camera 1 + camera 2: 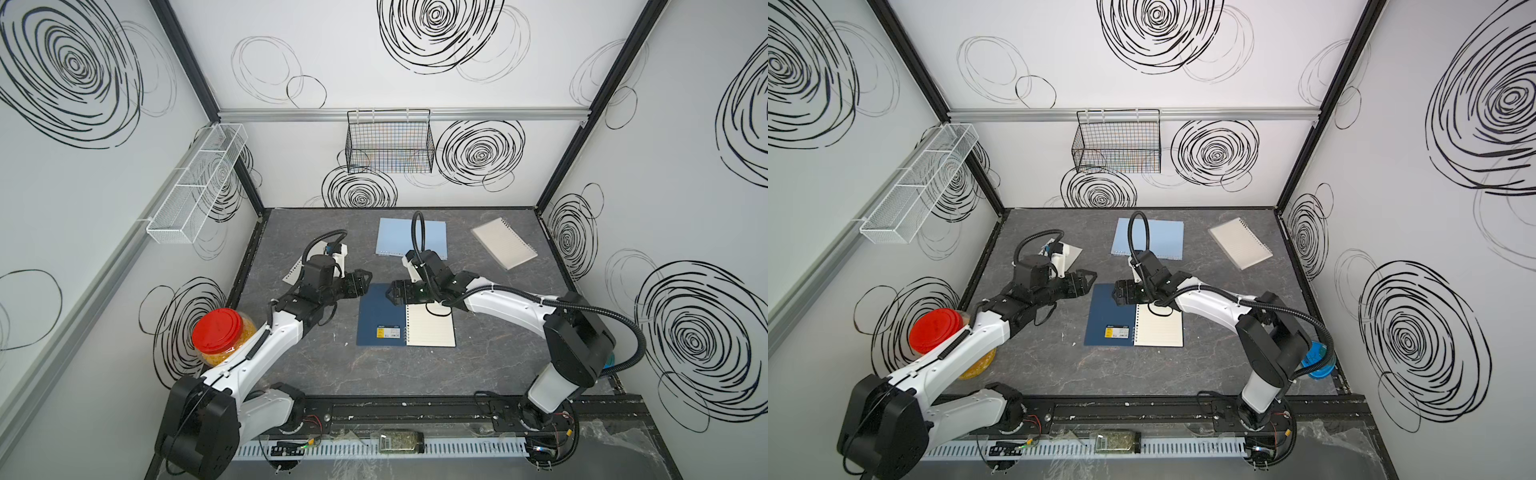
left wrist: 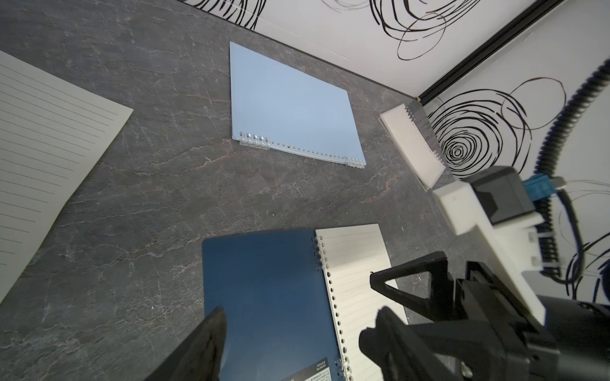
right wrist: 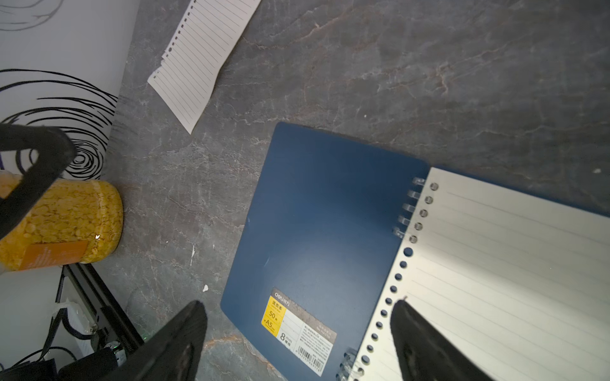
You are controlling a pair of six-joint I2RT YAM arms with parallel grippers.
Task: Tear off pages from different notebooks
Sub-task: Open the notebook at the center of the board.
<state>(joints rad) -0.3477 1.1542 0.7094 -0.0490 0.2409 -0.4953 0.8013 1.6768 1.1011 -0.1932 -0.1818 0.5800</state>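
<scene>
Dark navy wire-bound notebook [image 1: 380,318] lies open on the grey marbled tabletop [image 1: 316,374], its cream lined page [image 1: 430,328] exposed; left gripper [image 1: 366,281], jaws spread and empty, just beside its far left corner; right gripper [image 1: 391,291], jaws spread and empty, above its far edge; light-blue wire-bound notebook [image 1: 411,237] lies beyond it; clear-covered wire-bound notebook [image 1: 503,243] beyond, rightward; loose cream lined sheet [image 3: 201,56] beyond, leftward.

Bare tabletop [image 1: 316,370] around navy notebook [image 1: 380,316]

Three notebooks: navy [image 1: 381,316], light-blue [image 1: 432,237], clear-covered [image 1: 503,243]. One loose page [image 3: 201,56] visible. Two baskets: white [image 1: 195,183], black [image 1: 390,145]. Two pincers: left [image 1: 365,282], right [image 1: 392,291].
</scene>
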